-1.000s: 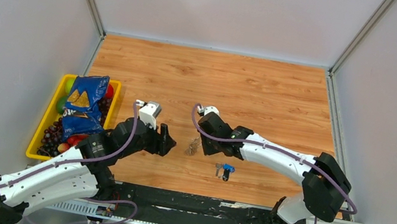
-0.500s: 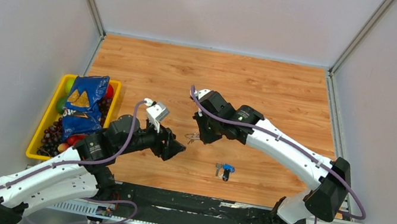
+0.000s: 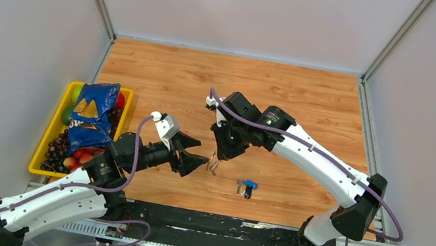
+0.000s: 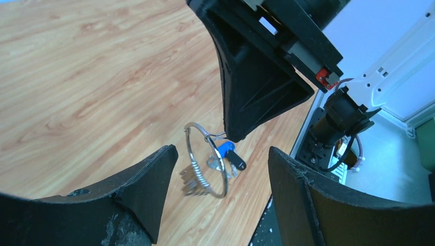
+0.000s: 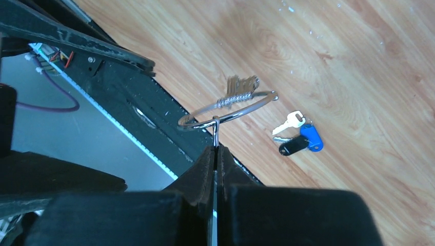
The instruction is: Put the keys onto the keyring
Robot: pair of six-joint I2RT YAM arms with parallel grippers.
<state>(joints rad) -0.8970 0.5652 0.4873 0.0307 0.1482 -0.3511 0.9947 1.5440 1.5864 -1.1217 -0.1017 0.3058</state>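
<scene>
No legible text — none anywhere.

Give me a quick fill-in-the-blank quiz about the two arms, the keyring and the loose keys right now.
1. The right gripper is ___ on the keyring, holding it above the table.
2. The left gripper sits beside the ring with its jaws ___.
3. Among the loose keys on the table, one has a black head and one a ___ head.
Missing words: shut; open; blue.
</scene>
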